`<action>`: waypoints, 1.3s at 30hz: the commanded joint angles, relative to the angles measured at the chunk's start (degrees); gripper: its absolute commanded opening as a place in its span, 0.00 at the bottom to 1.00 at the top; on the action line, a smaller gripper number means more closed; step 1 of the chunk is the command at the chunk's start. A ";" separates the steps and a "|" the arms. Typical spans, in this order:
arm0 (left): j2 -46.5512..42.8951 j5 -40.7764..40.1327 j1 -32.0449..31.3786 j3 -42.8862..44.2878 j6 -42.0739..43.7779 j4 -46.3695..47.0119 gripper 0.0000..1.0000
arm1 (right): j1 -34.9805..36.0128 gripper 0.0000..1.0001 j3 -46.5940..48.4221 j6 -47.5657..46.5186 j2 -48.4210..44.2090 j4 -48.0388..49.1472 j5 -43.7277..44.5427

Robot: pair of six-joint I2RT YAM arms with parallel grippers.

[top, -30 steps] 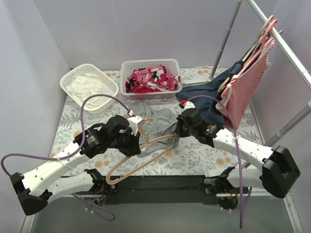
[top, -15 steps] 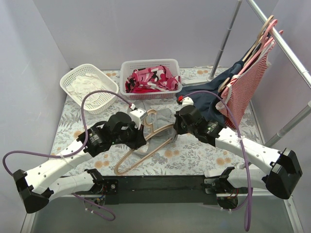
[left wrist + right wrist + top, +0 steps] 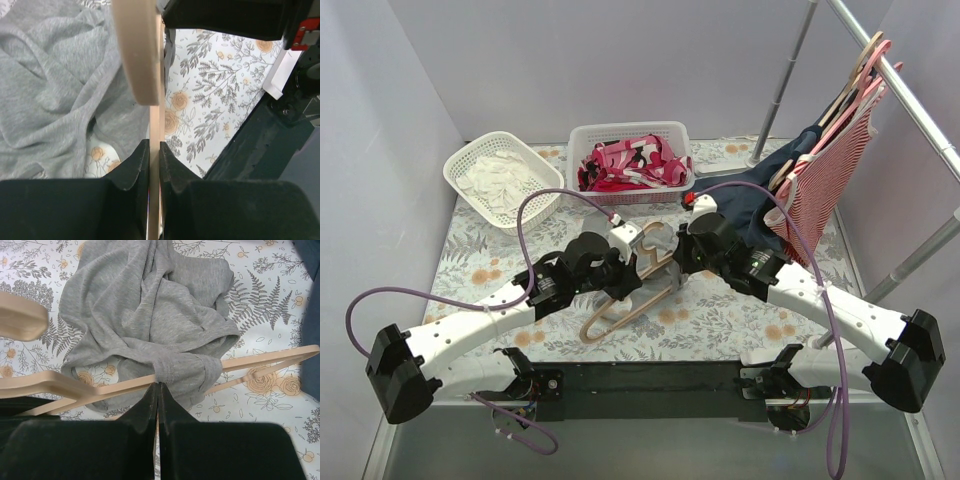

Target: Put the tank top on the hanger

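Note:
The tan hanger (image 3: 625, 312) is held off the floral table between both arms. My left gripper (image 3: 623, 278) is shut on its upper arm by the hook, seen between my fingertips in the left wrist view (image 3: 154, 147), with the hanger's hook above. The grey tank top (image 3: 150, 300) lies bunched on the table, one strap looped over a hanger arm (image 3: 260, 357). My right gripper (image 3: 158, 389) is shut on that strap's fabric at the hanger arm. In the top view the tank top (image 3: 658, 250) is partly hidden under both grippers.
A white basket of white items (image 3: 503, 178) stands back left. A white basket of red and pink clothes (image 3: 630, 160) stands back centre. A metal rack at the right holds a red-striped top (image 3: 825, 190), a navy garment (image 3: 760, 205) and pink hangers (image 3: 868, 65).
Both arms have moved away from the near edge toward the baskets, carrying the hanger and the tank top's strap with them. The hanger has shifted right and farther back.

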 commanded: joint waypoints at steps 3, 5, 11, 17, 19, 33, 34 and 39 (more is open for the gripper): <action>2.58 0.66 -0.24 -3.16 5.95 14.36 0.00 | 0.22 0.01 -0.49 -1.17 -4.38 1.70 -0.43; 4.17 0.48 -0.07 -3.69 7.88 16.39 0.00 | 0.22 0.01 -1.28 -1.25 -5.25 1.71 -0.17; 9.54 4.52 0.72 -4.31 11.93 22.90 0.00 | 0.22 0.09 -6.11 -3.45 -7.71 5.39 0.27; 13.49 9.44 2.83 -3.35 11.76 23.52 0.00 | 0.22 0.30 -9.10 -5.73 -10.78 7.84 -2.27; 14.28 10.58 3.79 -2.64 11.49 22.74 0.00 | 0.39 0.36 -10.42 -6.44 -12.20 9.96 -3.42; 16.49 16.83 5.03 1.14 9.64 17.28 0.00 | 2.41 0.47 -14.38 -14.17 -7.98 25.26 6.59; 16.40 17.00 5.03 1.14 9.38 17.28 0.00 | 2.41 0.48 -14.73 -14.61 -8.16 25.52 7.29; 15.96 16.31 5.03 1.58 7.45 17.81 0.00 | 2.67 0.48 -15.52 -12.77 -7.02 28.25 4.58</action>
